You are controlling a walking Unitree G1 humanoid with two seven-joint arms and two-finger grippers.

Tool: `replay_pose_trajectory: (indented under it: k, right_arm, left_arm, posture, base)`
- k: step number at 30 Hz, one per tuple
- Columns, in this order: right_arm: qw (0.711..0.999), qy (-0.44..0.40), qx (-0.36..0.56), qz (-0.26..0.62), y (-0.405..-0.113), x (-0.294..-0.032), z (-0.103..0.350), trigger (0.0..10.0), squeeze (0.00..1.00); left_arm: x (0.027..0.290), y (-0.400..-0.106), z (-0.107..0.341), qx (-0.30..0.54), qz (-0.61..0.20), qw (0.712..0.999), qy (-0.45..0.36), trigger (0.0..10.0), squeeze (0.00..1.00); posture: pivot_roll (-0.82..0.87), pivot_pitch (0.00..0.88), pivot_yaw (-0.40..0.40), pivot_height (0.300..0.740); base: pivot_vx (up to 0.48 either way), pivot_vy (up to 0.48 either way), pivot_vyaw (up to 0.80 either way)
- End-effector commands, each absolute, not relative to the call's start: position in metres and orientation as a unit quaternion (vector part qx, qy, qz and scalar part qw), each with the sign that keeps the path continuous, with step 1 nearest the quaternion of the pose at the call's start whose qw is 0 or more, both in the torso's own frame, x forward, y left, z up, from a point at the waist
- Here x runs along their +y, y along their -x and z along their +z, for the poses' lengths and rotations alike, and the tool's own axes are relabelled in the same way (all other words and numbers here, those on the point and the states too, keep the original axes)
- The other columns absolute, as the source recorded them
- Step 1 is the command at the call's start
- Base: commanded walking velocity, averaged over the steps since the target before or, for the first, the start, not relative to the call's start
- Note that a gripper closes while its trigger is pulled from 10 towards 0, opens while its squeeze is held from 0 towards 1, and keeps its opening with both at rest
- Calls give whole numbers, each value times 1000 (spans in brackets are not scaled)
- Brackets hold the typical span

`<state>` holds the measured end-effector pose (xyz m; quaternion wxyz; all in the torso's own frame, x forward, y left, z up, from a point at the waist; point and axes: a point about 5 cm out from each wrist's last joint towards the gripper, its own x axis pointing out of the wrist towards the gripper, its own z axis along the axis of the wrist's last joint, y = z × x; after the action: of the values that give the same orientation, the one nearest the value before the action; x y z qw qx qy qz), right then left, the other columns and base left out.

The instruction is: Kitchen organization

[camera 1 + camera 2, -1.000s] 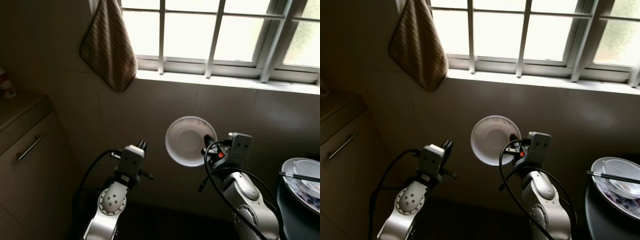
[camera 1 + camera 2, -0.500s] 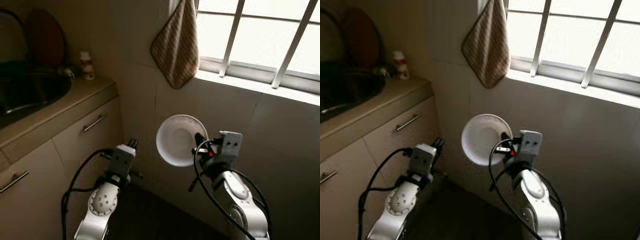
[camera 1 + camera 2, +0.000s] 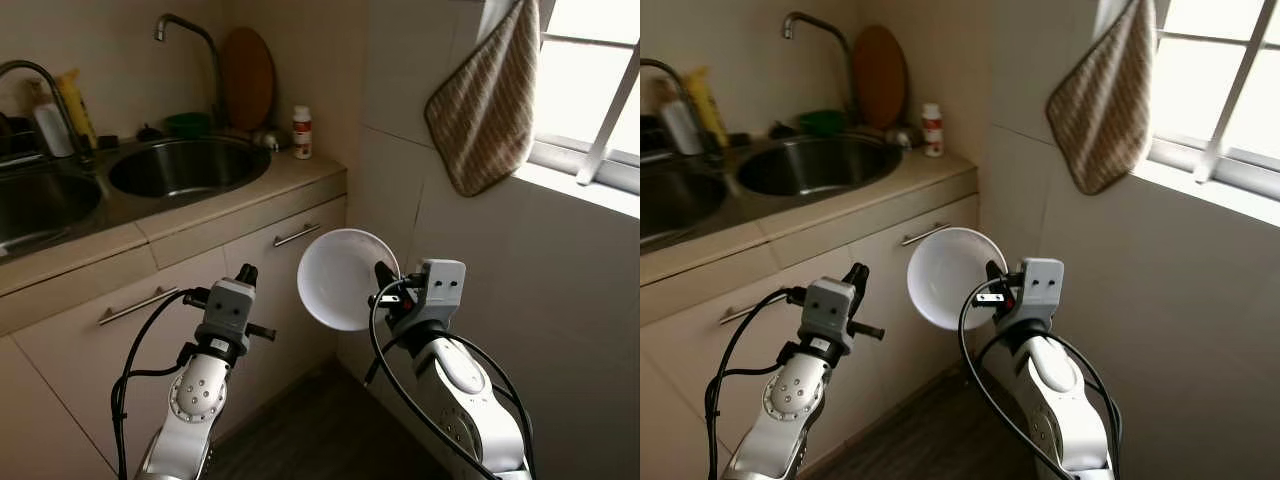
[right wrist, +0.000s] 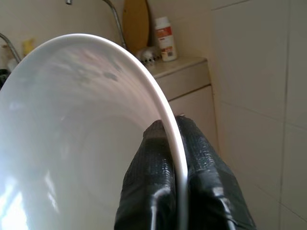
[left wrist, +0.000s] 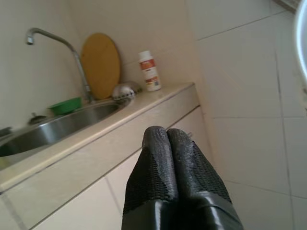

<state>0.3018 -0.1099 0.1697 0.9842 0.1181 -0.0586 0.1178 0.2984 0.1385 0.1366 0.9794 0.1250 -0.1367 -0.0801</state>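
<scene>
The right hand [image 3: 384, 283] pinches the rim of a white bowl [image 3: 340, 279], one finger inside and one outside. The bowl is up in the air, tipped on its side, with its open face turned toward the robot. In the right wrist view the two black fingers [image 4: 153, 158] squeeze just the thin edge of the bowl.

The left hand [image 3: 246, 275] sits at about 9 o'clock from the bowl, near it but not touching. Its fingers [image 5: 165, 163] are pressed together and carry nothing.

Farther out, at about 10 o'clock, is the table [image 3: 215, 210] with a round sink [image 3: 185, 166], a tap [image 3: 190, 40], a small white bottle [image 3: 302, 132], a green bowl [image 3: 186, 124] and a round wooden board [image 3: 247, 75]. A striped cloth [image 3: 485, 105] hangs at about 1 o'clock by the window [image 3: 600, 90].

What could go wrong? The grip is only on the thin rim, so a bump or a quick turn could make the bowl slip, fall to the floor [image 3: 320, 430] and break. The bowl could also knock the table edge or the cupboard handle [image 3: 298, 235] as the robot comes close. Going to the sink, it could bang the tap or tip the small bottle.
</scene>
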Motion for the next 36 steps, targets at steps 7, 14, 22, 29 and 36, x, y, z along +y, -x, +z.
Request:
replay_pose_trajectory:
  k: [7,14,22,29,36]
  right_arm:
    - [986,-108,-76,102,-306,-114,174,0,0]
    - [983,-138,-87,89,-312,-112,180,2745,0]
    - [983,-130,-91,90,-315,-110,182,10000,0]
    - [984,-111,-100,92,-318,-109,187,0,0]
    - [983,-125,-101,91,-320,-107,188,10000,0]
  left_arm:
    - [130,-300,145,-159,-86,976,-120,10000,0]
    - [129,-302,151,-171,-85,974,-120,10000,0]
    - [128,-303,153,-175,-86,973,-120,10000,0]
    - [126,-304,154,-179,-88,973,-120,10000,0]
    - [125,-304,155,-181,-89,972,-120,10000,0]
  posture:
    - [42,0,-23,740]
    - [48,0,-23,740]
    - [46,0,-23,740]
    - [49,0,-24,740]
    - [50,0,-26,740]
  base:
    - [280,0,800]
    - [289,0,457]
    - [288,0,0]
    - [288,0,800]
    - [287,0,800]
